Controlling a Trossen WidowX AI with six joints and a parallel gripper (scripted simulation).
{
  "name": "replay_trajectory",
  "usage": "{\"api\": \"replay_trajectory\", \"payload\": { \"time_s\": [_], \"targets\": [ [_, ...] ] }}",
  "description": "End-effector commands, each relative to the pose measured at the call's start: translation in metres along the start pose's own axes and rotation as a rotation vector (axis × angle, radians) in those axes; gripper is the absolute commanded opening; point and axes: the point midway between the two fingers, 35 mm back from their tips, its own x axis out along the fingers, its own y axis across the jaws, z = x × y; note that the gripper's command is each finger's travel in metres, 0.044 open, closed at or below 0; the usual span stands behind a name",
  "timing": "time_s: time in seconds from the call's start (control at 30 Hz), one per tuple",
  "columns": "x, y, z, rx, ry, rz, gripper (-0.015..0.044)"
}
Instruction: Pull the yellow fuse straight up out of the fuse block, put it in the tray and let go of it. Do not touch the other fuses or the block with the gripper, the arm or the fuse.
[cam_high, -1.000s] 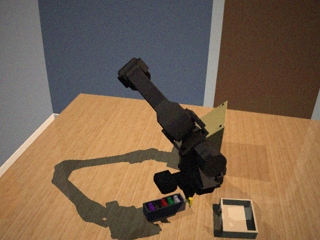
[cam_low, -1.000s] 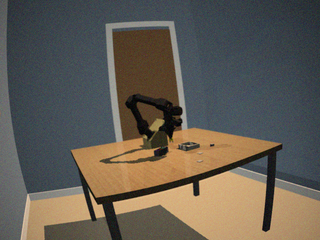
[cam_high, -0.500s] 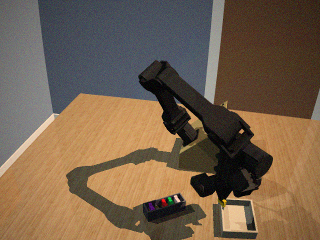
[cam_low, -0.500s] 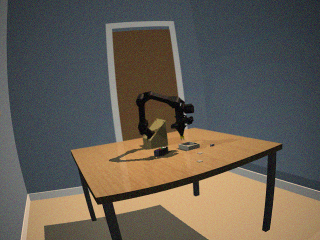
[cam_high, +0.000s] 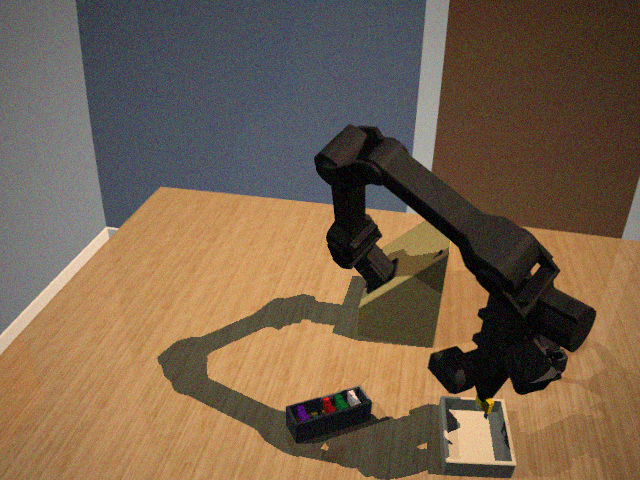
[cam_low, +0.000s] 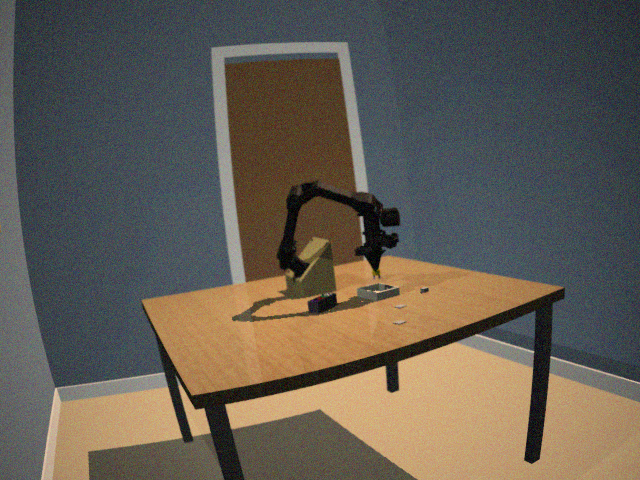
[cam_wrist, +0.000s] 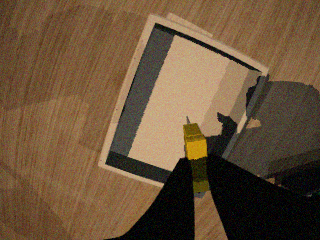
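Blue walls and a brown door (cam_low: 289, 155) stand behind a wooden table (cam_low: 289, 351), where the black arm (cam_high: 454, 217) rises from an olive wedge-shaped mount (cam_high: 408, 304), bends sharply at a high elbow and slopes down toward the near right of the table. Its wrist turns straight down, so the gripper (cam_high: 485, 405) points at the table from above the far edge of the grey tray (cam_high: 501, 459). The claw is pinched narrow on the yellow fuse (cam_wrist: 195, 150), which hangs between the dark fingers with its thin metal prong toward the tray's pale floor. In the exterior view the fuse sits well above the tray rim, touching nothing but the fingers. To the left, apart from the tray, the dark fuse block (cam_high: 330, 421) holds a purple fuse (cam_high: 301, 411), a red fuse (cam_high: 327, 405), a green fuse (cam_high: 340, 401) and a white fuse (cam_high: 353, 397), with one slot open between purple and red.
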Motion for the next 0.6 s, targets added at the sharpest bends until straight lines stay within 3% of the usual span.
{"api": "replay_trajectory", "payload": {
  "time_s": [0.0,0.57],
  "targets": [
    [0.006,0.001,0.001,0.007,0.001,0.004,0.0],
    [0.033,0.0,0.001,0.007,0.001,0.003,0.0]
  ]
}}
